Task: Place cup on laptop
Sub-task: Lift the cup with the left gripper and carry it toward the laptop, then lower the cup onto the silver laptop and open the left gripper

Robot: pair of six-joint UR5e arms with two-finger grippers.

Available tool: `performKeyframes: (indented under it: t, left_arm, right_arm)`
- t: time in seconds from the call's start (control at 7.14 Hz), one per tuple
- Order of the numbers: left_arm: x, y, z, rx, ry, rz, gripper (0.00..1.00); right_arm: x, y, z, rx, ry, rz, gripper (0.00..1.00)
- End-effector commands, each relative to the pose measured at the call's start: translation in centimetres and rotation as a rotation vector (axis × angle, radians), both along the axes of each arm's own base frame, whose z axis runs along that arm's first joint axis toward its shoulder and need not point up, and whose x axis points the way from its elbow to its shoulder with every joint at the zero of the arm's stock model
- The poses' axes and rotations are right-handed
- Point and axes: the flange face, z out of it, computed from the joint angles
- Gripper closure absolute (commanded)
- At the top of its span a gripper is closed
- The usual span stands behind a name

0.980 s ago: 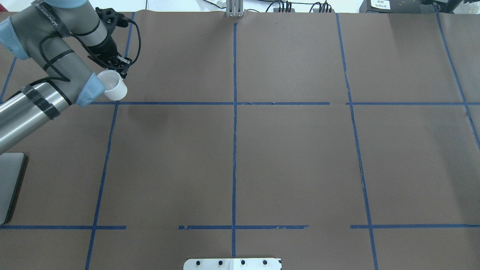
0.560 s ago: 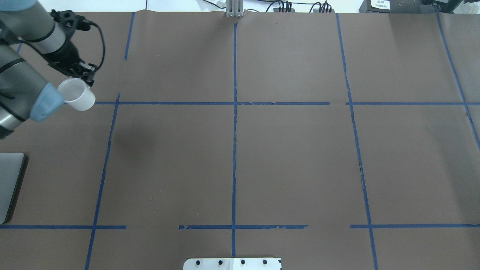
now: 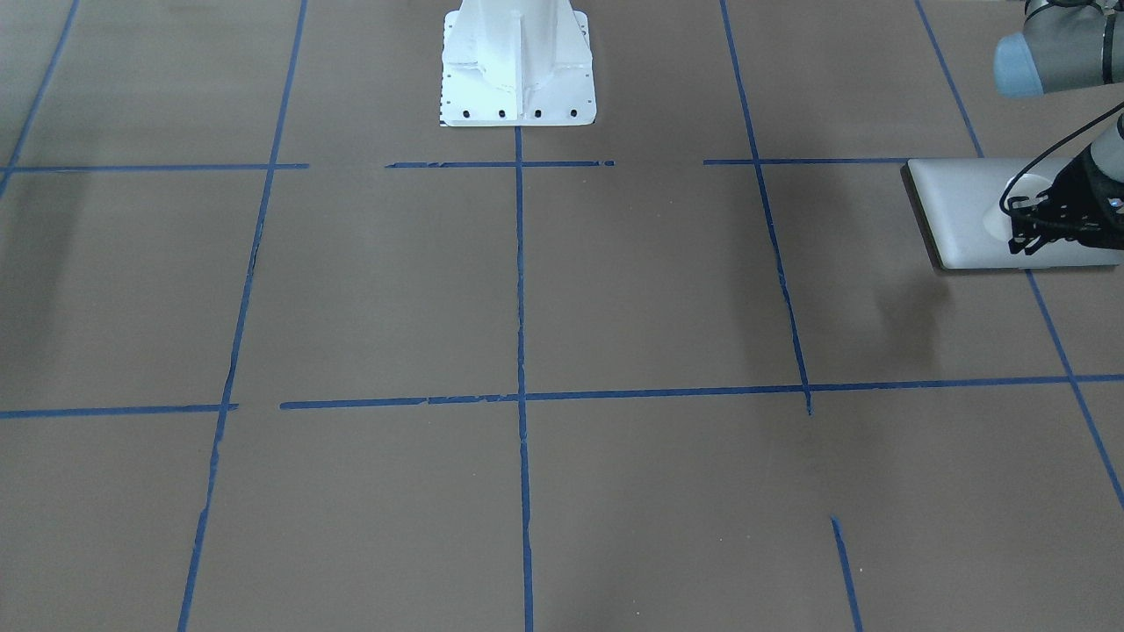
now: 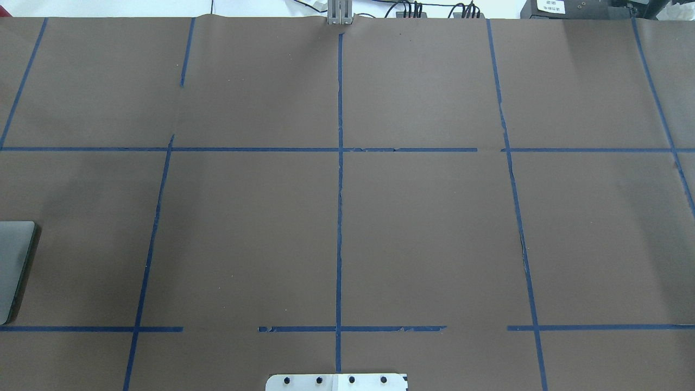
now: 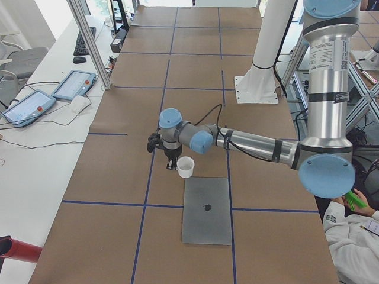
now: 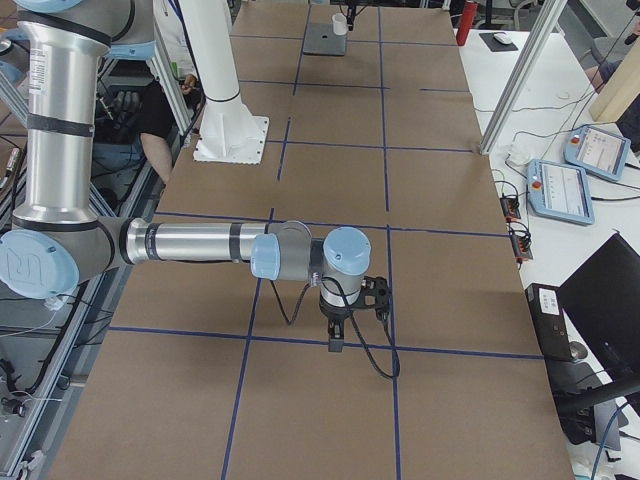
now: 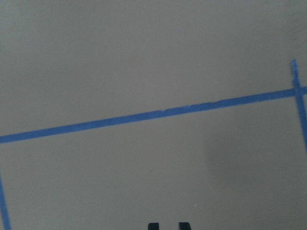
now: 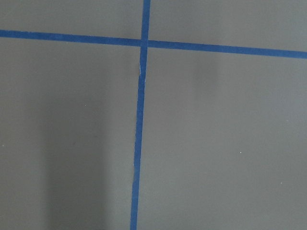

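Observation:
My left gripper is shut on the rim of the white cup and holds it in the air. In the exterior left view the cup hangs by the far short edge of the silver laptop, with the gripper just beyond it. In the front-facing view the cup overlaps the laptop's lid. Only a strip of the laptop shows at the overhead view's left edge. The left wrist view shows two dark fingertips and no cup. My right gripper points down over bare table; I cannot tell if it is open.
Brown paper with blue tape lines covers the table. The robot's white base stands at the near middle edge. A metal post and tablets lie along the operators' side.
My left arm has carried the cup leftward, out of the overhead view, to the laptop's end of the table. The laptop has not moved.

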Motion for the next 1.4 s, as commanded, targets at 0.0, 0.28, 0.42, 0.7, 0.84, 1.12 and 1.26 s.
performKeyframes:
  t: [0.0, 0.28, 0.42, 0.7, 0.84, 1.12, 1.26]
  left_arm:
    - [-1.6, 3.1, 7.5, -0.011, 0.006, -0.026, 1.0]
    - [-1.7, 3.4, 8.9, -0.045, 0.005, -0.058, 1.0]
    - [-2.1, 4.5, 9.6, -0.074, -0.001, -0.068, 1.0]
    - [-2.3, 5.8, 10.2, -0.108, 0.023, -0.052, 1.0]
    - [-2.4, 6.0, 10.1, -0.109, 0.026, -0.055, 1.0]
    - [-2.5, 6.4, 10.4, -0.116, 0.022, -0.054, 1.0]
    - [-2.5, 6.4, 10.5, -0.115, 0.022, -0.053, 1.0]
  right_arm:
    - [0.0, 0.0, 0.0, -0.001, -0.001, 0.0, 0.0]
    - [0.0, 0.0, 0.0, 0.0, -0.001, 0.0, 0.0]
    - [0.0, 0.0, 0.0, -0.001, -0.001, 0.0, 0.0]
    - [0.0, 0.0, 0.0, 0.0, -0.001, 0.0, 0.0]
    - [0.0, 0.0, 0.0, 0.0, -0.001, 0.0, 0.0]
    - [0.0, 0.0, 0.0, 0.0, 0.001, 0.0, 0.0]
    - [0.0, 0.0, 0.0, -0.001, -0.001, 0.0, 0.0]
